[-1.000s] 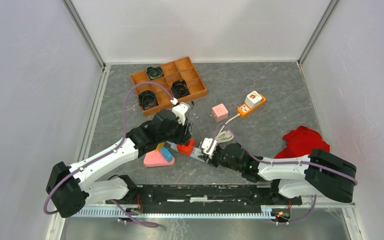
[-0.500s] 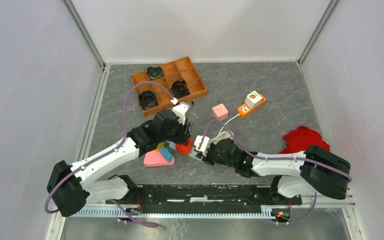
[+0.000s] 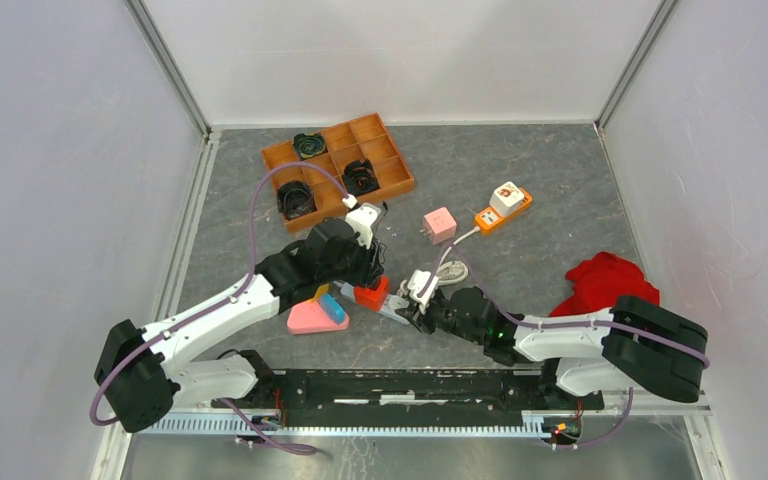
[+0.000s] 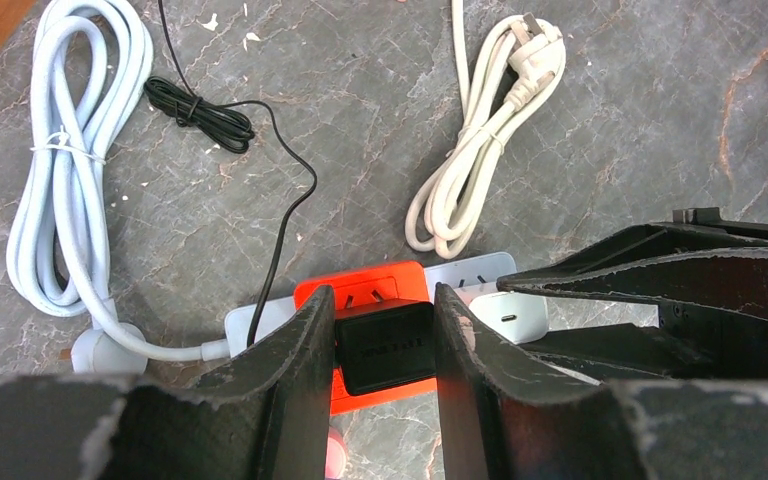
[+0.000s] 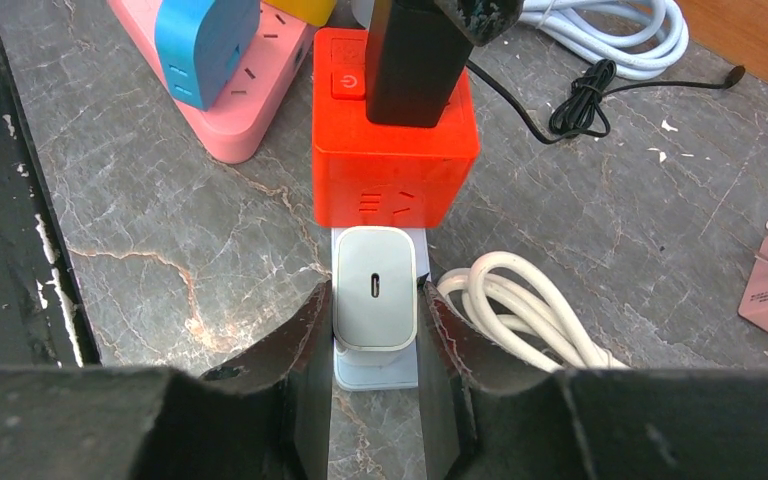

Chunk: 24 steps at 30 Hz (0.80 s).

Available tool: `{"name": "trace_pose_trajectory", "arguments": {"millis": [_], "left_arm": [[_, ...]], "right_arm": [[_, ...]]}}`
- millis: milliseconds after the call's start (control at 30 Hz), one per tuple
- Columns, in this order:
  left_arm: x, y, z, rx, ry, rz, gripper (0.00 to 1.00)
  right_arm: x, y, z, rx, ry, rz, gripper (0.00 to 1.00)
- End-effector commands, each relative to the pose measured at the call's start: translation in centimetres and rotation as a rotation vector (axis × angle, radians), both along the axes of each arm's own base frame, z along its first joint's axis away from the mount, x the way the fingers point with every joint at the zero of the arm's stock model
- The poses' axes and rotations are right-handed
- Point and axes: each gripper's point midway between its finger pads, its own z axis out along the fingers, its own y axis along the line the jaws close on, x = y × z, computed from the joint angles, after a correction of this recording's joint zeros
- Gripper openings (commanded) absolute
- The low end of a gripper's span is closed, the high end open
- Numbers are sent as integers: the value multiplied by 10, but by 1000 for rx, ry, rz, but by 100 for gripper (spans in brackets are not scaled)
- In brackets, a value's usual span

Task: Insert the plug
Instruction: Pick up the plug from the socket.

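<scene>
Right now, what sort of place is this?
Probably a lab test cell: white walls with metal posts, a stone-look table, and practice props like the pink power strip and orange tray.

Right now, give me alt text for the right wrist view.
The right tool grips a white square charger block over a white power strip; beyond it, an orange-red cube socket carries a black plastic adapter. A pink power strip lies at the picture's upper left.
</scene>
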Motion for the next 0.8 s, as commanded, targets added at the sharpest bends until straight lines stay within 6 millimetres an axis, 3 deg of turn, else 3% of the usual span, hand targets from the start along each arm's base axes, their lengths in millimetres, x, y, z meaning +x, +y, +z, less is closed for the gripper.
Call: {"name": "trace_pose_trajectory", "arguments": {"millis": [0, 133, 267, 500, 767], "left_arm": [[-21, 21, -37, 147, 107, -29, 29], [-21, 22, -37, 148, 105, -26, 29], [-20, 22, -38, 150, 107, -20, 29], [-19, 23, -39, 155, 107, -15, 29], [-20, 22, -42, 160, 117, -20, 28]], "right_arm": [[30, 27, 97, 266, -156, -62, 0], [40, 35, 98, 107, -230, -44, 0], [40, 31, 106, 85, -243, -37, 0], [38, 6, 92, 312, -46, -82, 0], [39, 12, 99, 401, 32, -95, 0]]}}
